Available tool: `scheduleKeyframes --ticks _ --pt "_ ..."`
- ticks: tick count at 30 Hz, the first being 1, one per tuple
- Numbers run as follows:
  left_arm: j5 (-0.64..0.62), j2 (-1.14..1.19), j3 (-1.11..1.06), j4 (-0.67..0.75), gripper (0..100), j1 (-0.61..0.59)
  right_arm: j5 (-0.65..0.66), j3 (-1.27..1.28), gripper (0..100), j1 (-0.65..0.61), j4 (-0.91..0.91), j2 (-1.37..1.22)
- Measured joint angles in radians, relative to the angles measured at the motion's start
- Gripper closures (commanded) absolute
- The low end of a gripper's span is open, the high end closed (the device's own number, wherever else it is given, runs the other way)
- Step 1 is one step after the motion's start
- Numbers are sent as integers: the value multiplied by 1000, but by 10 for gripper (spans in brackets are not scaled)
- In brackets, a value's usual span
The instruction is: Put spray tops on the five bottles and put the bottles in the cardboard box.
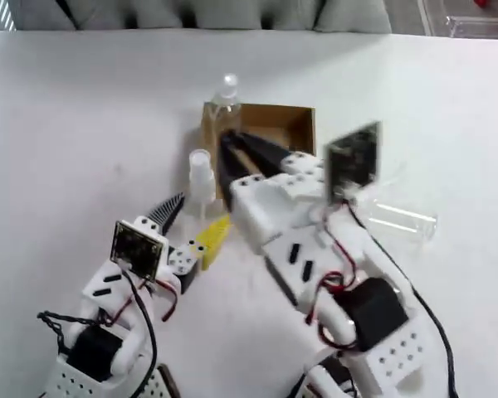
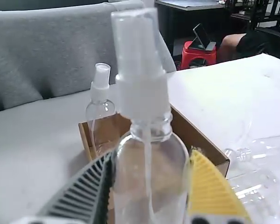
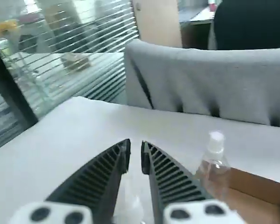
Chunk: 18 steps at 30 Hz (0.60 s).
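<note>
Two capped bottles are seen upright, each with a white spray top. One bottle (image 1: 201,178) stands on the table just beside the left wall of the cardboard box (image 1: 274,120) and is clamped by the left gripper (image 1: 204,207), its clear body pressed between the grey finger (image 2: 84,196) and the yellow finger (image 2: 210,191). A second capped bottle (image 1: 227,99) is placed at the far left corner of the box, seemingly inside it. One box is counted, open at the top, with brown walls. Much of its opening is covered in the high view by the right arm, which lies across it from the near side. The right gripper (image 3: 136,147) is held above the box's left part, between the clamped bottle and the box interior; its two black ribbed fingers are nearly closed, with only a narrow slit left between them, and nothing is held. To the right of the box, clear uncapped bottles (image 1: 402,220) are laid flat on the white table (image 1: 83,124); their outlines merge, so an exact count cannot be given. Behind the table a grey upholstered sofa (image 2: 46,51) is seen, with one red stool (image 2: 198,55) beyond it and window blinds (image 3: 74,42) off to one side.
</note>
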State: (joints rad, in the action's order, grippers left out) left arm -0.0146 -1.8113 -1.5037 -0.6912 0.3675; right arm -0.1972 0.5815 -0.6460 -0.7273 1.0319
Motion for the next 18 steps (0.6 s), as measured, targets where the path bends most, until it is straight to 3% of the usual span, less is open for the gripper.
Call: scheduleKeyframes --ticks 6,18 --pt "0 0 0 0 980 0 0 -61 978 -83 3 -126" --pt "0 0 0 0 980 2 0 -68 975 -83 -169 -80"
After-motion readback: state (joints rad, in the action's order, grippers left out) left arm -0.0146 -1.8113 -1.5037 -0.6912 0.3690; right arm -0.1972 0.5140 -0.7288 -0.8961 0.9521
